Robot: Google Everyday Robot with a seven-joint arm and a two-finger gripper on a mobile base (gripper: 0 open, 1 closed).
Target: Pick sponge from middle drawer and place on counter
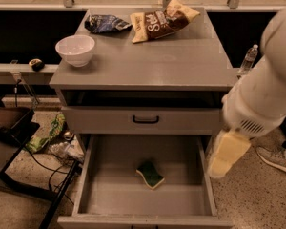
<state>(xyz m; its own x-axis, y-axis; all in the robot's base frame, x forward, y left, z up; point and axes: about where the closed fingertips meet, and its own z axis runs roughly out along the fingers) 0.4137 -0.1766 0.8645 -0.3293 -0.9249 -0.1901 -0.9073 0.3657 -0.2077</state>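
Note:
The sponge (pixel 150 174), dark green on top with a yellow layer beneath, lies flat on the floor of the open middle drawer (pixel 114 194), a little right of its middle. The gripper (pixel 226 154), with pale yellow pads, hangs from the white arm at the drawer's right wall, above it and to the right of the sponge, apart from it. The counter (pixel 181 61) is the grey cabinet top above.
On the counter stand a white bowl (pixel 75 49) at the left, a blue bag (pixel 105 23) and a brown chip bag (pixel 163 19) at the back. A closed drawer front with black handle (pixel 146 120) sits above. A water bottle (pixel 248 58) stands right; cables and clutter lie left.

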